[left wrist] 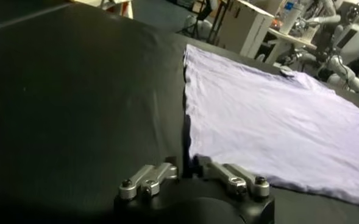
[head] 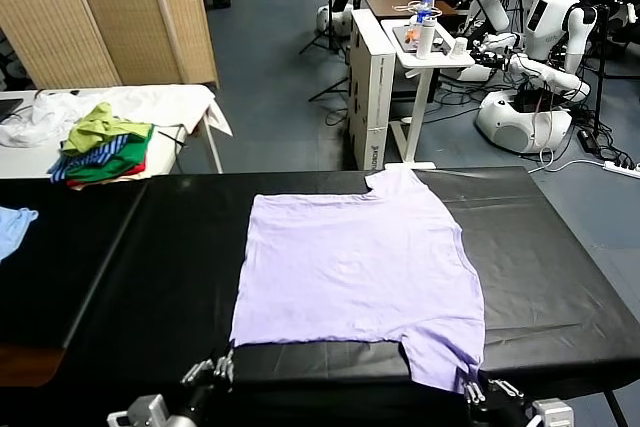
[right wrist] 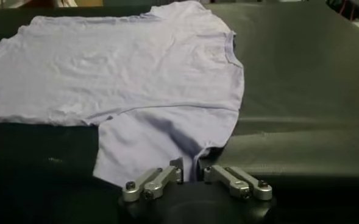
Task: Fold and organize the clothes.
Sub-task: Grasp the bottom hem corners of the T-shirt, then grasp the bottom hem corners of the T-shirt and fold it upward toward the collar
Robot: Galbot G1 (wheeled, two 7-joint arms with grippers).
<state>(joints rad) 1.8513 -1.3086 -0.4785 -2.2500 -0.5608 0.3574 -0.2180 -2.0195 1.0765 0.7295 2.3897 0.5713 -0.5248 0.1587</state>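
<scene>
Jaws on both the left gripper point(head: 222, 367) and right gripper point(head: 470, 384) are closing on the T-shirt's point(head: 355, 277) near edge; once they are shut, lift both evenly off the surface point(head: 560, 277) so the thin fabric doesn't bunch up.

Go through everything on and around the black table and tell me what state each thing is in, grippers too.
T-shirt: spread flat, unfolded, near edge between closing jaws at two spots.
Left gripper: partly open, closing on the T-shirt's near corner.
Right gripper: partly open, closing on the T-shirt's near sleeve.
Garment pile: heaped on the white side table.
Light blue cloth: crumpled at the table's left edge.
</scene>
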